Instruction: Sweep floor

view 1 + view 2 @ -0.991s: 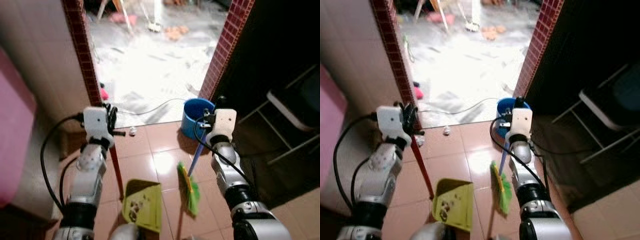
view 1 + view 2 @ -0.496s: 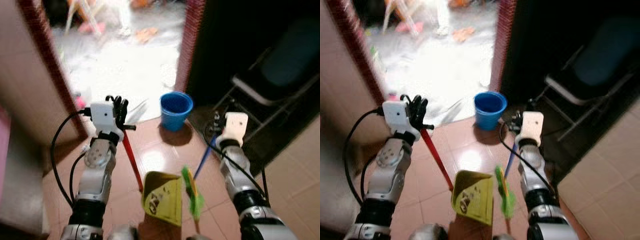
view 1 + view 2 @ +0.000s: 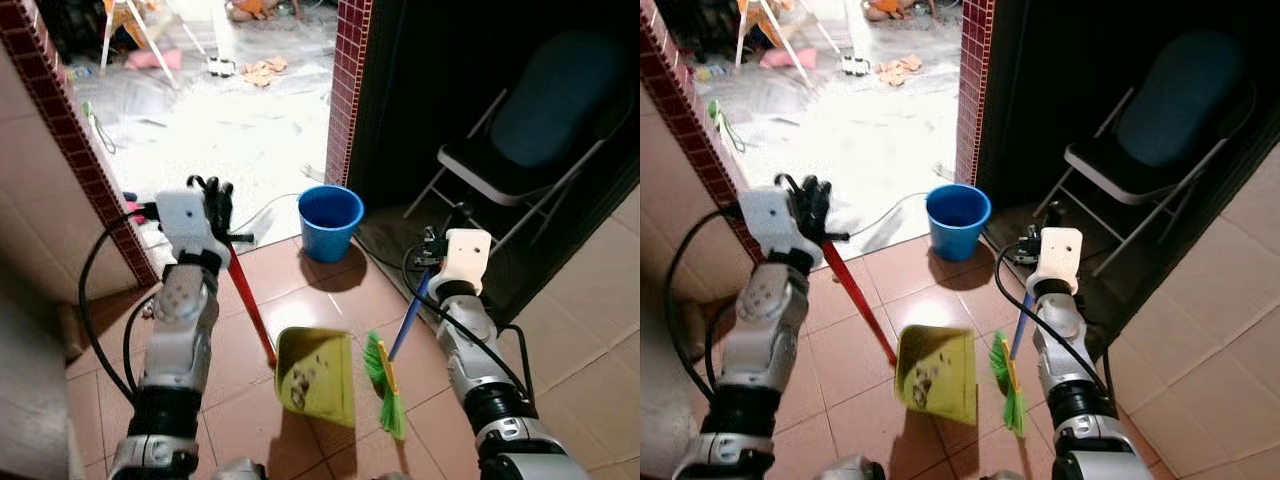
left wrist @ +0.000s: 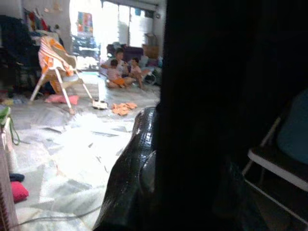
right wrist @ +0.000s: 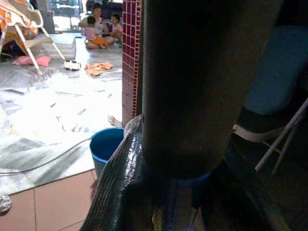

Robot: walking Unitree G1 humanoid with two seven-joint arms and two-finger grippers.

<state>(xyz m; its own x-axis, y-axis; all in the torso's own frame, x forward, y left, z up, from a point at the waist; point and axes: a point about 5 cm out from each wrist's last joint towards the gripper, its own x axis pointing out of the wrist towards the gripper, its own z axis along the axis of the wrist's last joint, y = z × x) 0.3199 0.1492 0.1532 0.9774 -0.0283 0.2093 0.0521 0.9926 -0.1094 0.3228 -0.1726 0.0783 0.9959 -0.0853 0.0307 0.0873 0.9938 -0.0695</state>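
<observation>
Here, left tool [image 3: 213, 196] clamped on red dustpan handle [image 3: 250, 305], yellow-green dustpan [image 3: 315, 372] low over tiled floor [image 3: 330, 300]. Right tool [image 3: 440, 240] gripping blue broom handle [image 3: 407, 320], green broom head [image 3: 385, 385] beside dustpan. Blue bucket [image 3: 329, 221] near doorway.

Left gripper [image 3: 222, 205] raised, jaws clamped, right gripper [image 3: 436, 248] raised, jaws clamped

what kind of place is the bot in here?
Probably a lived-in home, at a doorway: terracotta floor tiles, a red mosaic-tiled door pillar, a blue plastic bucket and a dark folding chair, with people sitting on the floor of the bright room beyond.
</observation>
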